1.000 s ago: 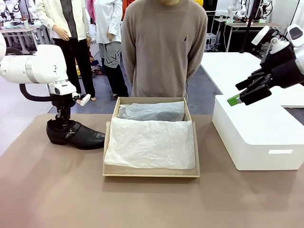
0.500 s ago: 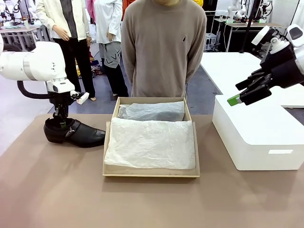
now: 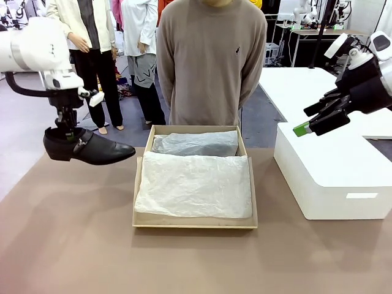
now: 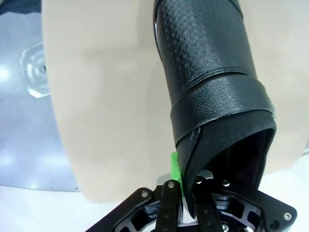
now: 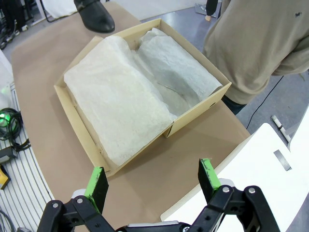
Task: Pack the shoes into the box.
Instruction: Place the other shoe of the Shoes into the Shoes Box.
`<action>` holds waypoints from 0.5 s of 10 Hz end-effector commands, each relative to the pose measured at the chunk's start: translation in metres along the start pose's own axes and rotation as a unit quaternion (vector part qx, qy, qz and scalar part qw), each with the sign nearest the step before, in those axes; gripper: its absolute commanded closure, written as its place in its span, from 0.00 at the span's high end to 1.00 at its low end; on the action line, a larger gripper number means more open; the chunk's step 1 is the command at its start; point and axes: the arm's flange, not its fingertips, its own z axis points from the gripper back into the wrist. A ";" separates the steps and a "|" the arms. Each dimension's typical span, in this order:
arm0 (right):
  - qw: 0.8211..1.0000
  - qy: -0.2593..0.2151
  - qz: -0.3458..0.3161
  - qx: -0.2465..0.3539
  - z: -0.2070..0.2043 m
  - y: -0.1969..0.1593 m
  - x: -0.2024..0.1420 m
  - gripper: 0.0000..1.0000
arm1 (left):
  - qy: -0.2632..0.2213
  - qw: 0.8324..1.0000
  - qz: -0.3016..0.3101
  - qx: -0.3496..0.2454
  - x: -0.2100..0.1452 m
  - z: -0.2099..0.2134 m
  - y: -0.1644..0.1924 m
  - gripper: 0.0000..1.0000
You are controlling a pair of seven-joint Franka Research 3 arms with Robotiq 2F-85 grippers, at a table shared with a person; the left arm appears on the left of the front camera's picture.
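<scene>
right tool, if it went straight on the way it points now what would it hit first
Probably the box, at its tissue paper: the right wrist view looks along the open right tool and the box lies mid-picture with nothing in between. Depth is unclear, so the exact spot is a guess.

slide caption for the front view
Left end effector holds a black shoe in the air beside the open box

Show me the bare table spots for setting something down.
Bare table runs along the near edge before the box, and left of it, under the shoe the left gripper holds. Tight: the strip between box and white block.
</scene>
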 end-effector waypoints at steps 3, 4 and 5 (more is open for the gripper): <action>1.000 -0.006 -0.001 0.004 0.000 -0.001 0.000 1.00 | -0.031 0.991 0.124 -0.029 0.008 0.062 -0.004 0.00; 1.000 -0.006 -0.001 0.004 0.000 -0.001 0.000 1.00 | -0.033 0.986 0.161 -0.020 0.015 0.071 -0.010 0.00; 1.000 -0.006 -0.001 0.004 0.000 -0.001 0.000 1.00 | -0.049 0.984 0.172 -0.023 0.024 0.077 -0.018 0.00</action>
